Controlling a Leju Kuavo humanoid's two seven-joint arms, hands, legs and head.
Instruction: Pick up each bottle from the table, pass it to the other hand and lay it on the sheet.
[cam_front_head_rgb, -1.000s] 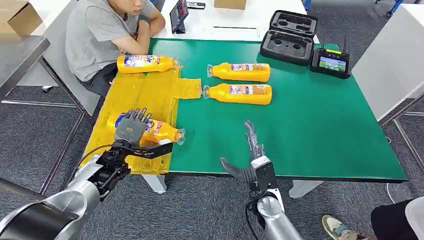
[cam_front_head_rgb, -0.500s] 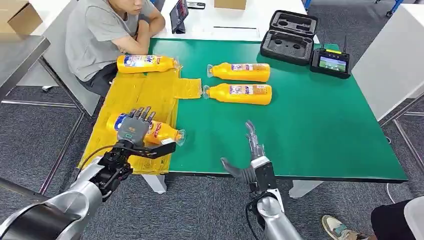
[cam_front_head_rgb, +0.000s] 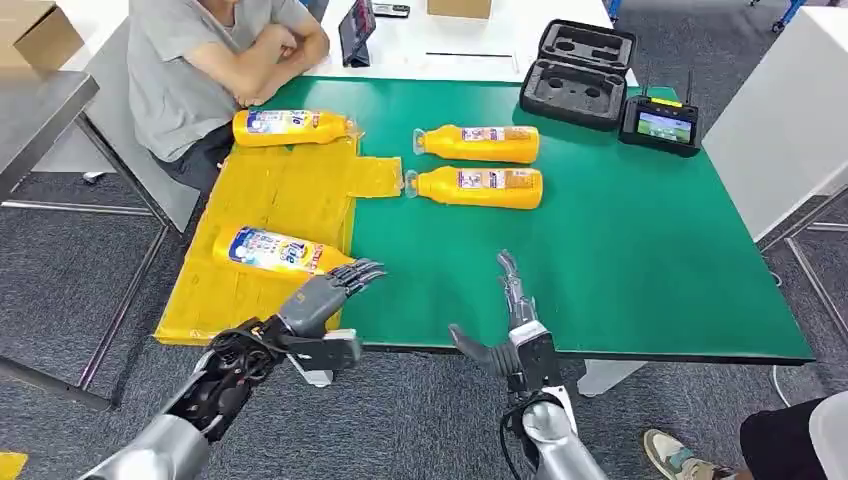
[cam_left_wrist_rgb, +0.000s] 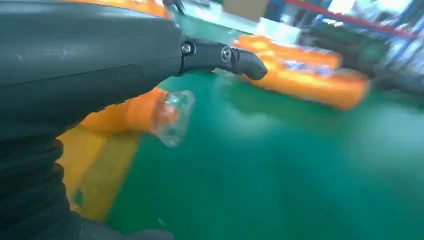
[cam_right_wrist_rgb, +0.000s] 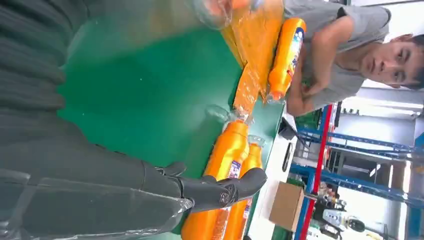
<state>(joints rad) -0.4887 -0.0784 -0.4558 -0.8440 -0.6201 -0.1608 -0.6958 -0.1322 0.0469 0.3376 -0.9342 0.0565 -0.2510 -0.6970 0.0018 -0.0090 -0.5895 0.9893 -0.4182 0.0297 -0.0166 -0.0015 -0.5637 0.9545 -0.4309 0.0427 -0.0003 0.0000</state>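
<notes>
Two bottles are already lying on the yellow sheet: the near bottle by the front edge and the far bottle up by the seated person. Two more, the back bottle and the front bottle, are left on the green table, side by side and just beside the sheet's flap. Nothing is held by the left hand; its fingers are stretched out and apart, just past the near bottle's clear cap. The right hand is empty too, fingers extended and spread over the table's front edge. What could go wrong, as a guess: the near bottle's cap sits right next to the left fingers, so it could get nudged and rolled off the sheet, since round bottles on their sides roll easily. The two remaining bottles are lying close together, so the neighbour could be bumped when one is grabbed. The sheet looks thin and crinkly and overhangs the table edge, so it could be snagged. Further back, a black case and a controller are sitting on the mat; grey carpet is seen all round.
</notes>
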